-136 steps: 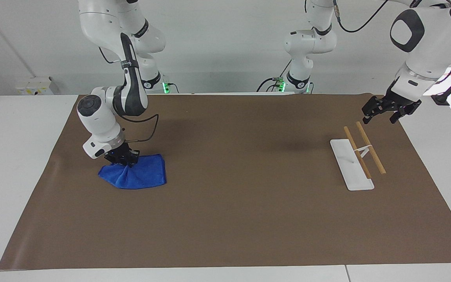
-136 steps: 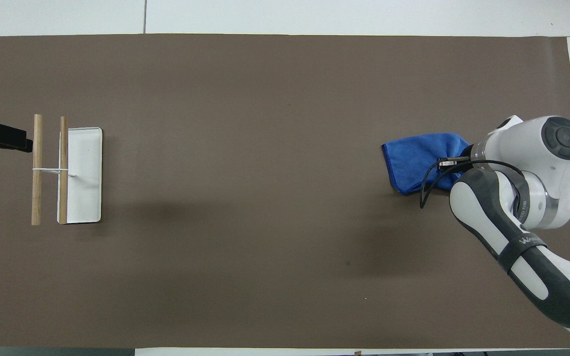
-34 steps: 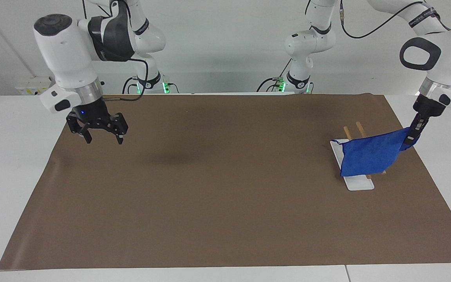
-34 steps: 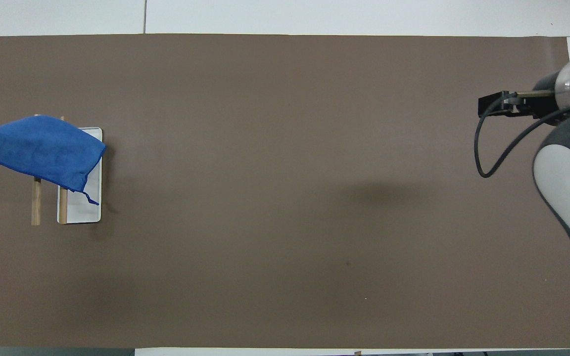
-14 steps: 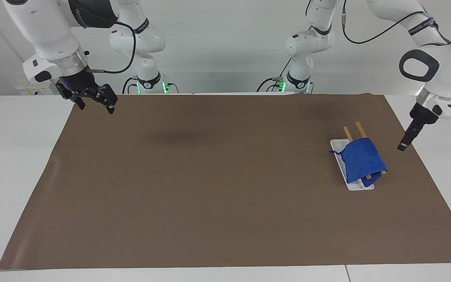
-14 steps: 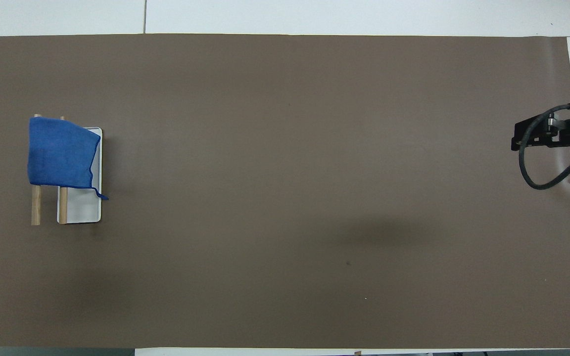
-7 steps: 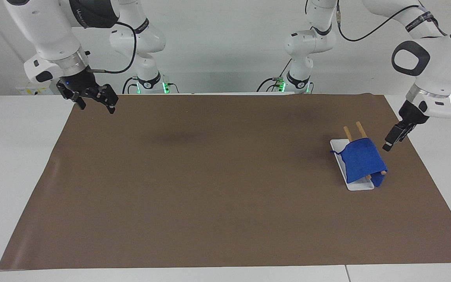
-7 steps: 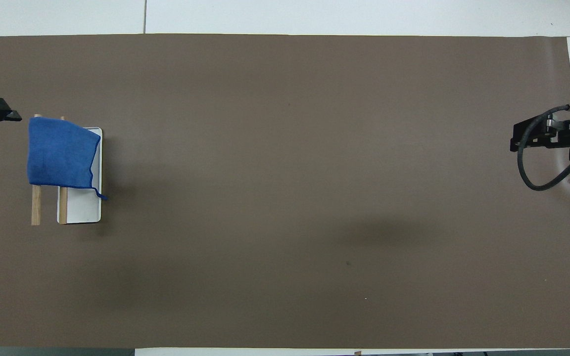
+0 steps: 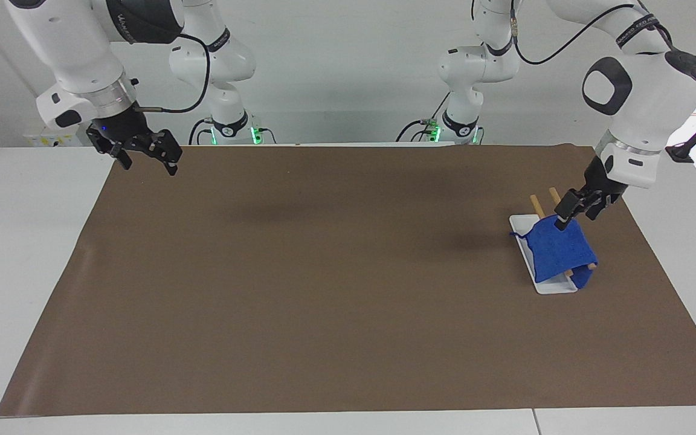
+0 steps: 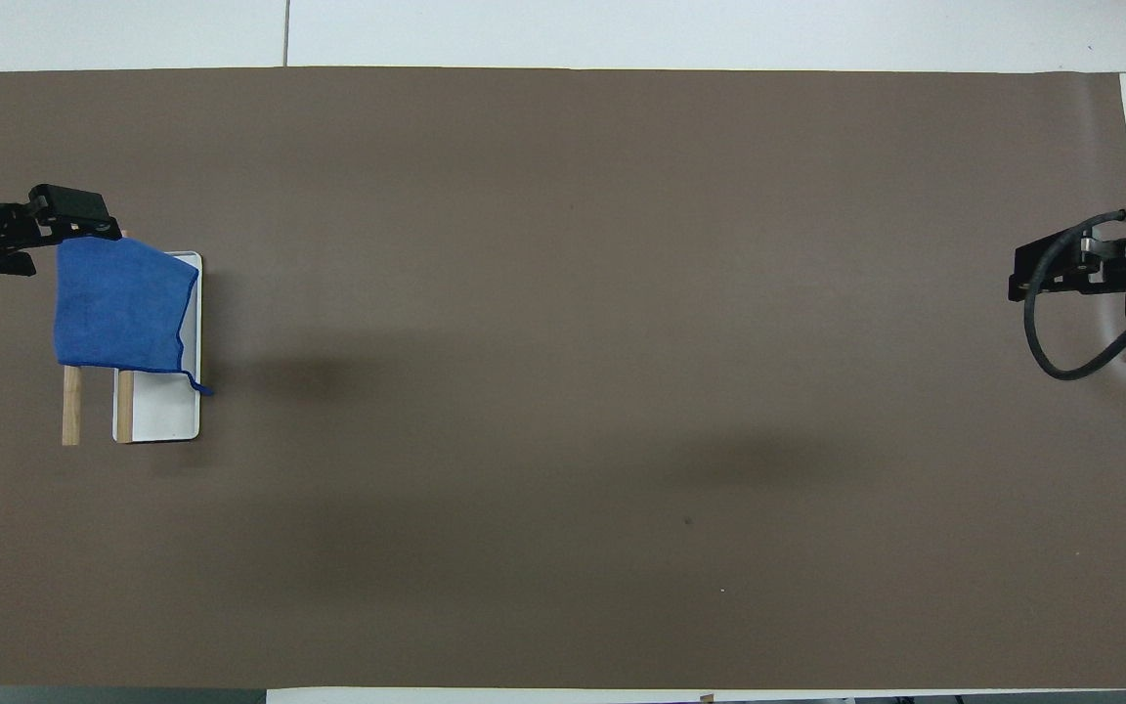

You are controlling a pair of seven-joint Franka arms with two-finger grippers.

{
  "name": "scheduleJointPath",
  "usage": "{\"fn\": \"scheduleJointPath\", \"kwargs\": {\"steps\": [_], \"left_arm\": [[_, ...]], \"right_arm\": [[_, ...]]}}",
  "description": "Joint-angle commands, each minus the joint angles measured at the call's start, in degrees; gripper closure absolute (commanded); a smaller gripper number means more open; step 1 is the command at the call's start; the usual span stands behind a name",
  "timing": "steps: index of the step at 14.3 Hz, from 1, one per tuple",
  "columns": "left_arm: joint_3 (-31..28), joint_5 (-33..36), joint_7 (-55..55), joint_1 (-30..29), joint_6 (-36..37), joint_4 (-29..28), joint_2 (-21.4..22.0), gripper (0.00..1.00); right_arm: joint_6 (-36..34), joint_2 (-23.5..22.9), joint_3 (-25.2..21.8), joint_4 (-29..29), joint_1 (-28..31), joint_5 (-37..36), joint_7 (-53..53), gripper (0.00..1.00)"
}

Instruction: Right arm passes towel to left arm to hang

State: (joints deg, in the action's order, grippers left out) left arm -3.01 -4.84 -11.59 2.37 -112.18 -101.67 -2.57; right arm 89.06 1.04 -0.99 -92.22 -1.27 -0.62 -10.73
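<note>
Both grippers stand open and hold nothing. Left gripper [image 9: 576, 212] hangs with its fingers spread over the end of the towel [image 9: 558, 251] farther from the robots, just above the cloth; whether a fingertip touches the fabric cannot be told. That blue towel is draped over the two wooden bars [image 9: 541, 204] of the rack, at the left arm's end of the brown mat [image 9: 324, 284], with one flap hanging over the white base [image 9: 550, 286] and a thin loop [image 10: 199, 386] trailing from one corner. Bar ends stick out from under the cloth on both sides. Right gripper [image 9: 142, 158] waits in the air, jaws wide, over the mat's edge at the right arm's end, well apart from the towel.
</note>
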Motion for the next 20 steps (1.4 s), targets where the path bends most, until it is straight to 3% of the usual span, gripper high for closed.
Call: {"fn": "scheduleJointPath", "kwargs": {"steps": [1, 9, 20], "left_arm": [[-0.8, 1.7, 3.1, 0.8, 6.6, 5.1, -1.3, 0.00], [-0.9, 2.6, 6.6, 0.3, 18.7, 13.1, -3.0, 0.00], [-1.3, 2.3, 10.4, 0.1, 19.8, 8.4, 1.0, 0.00]], "right_arm": [[0.4, 1.5, 0.1, -1.7, 0.3, -0.1, 1.4, 0.00], [0.3, 1.9, 0.2, -2.3, 0.0, -0.1, 1.5, 0.00], [0.4, 1.9, 0.2, -2.4, 0.3, 0.0, 1.4, 0.00]]}}
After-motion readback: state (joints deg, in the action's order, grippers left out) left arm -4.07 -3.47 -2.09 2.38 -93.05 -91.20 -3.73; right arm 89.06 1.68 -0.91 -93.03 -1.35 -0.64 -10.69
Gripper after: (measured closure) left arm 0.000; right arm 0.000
